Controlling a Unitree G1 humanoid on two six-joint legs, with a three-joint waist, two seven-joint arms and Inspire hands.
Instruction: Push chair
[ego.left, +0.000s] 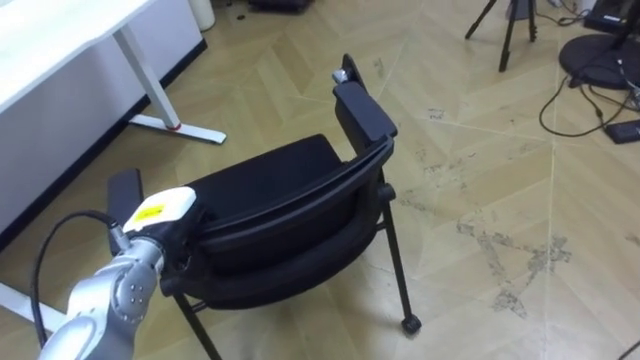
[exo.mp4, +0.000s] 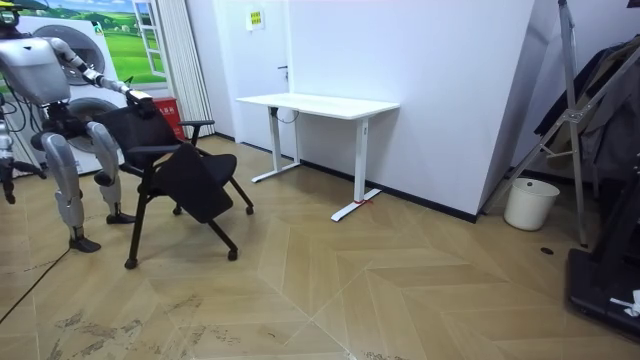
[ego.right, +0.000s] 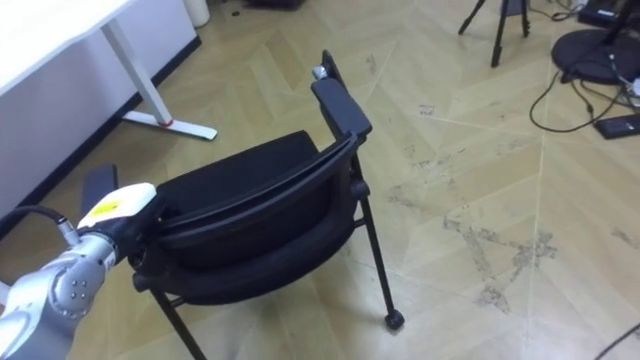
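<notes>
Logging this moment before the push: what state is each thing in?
Black chair: upright, seat empty.
Left hand: resting on the chair's backrest, at its top corner.
Right hand: hanging by the robot's side.
White desk: standing, the chair not under it.
White bucket: upright.

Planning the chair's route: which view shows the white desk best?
The room view: the desk stands whole there, top and both legs. The eye views show an edge of its top and a leg with its foot, at upper left.
</notes>
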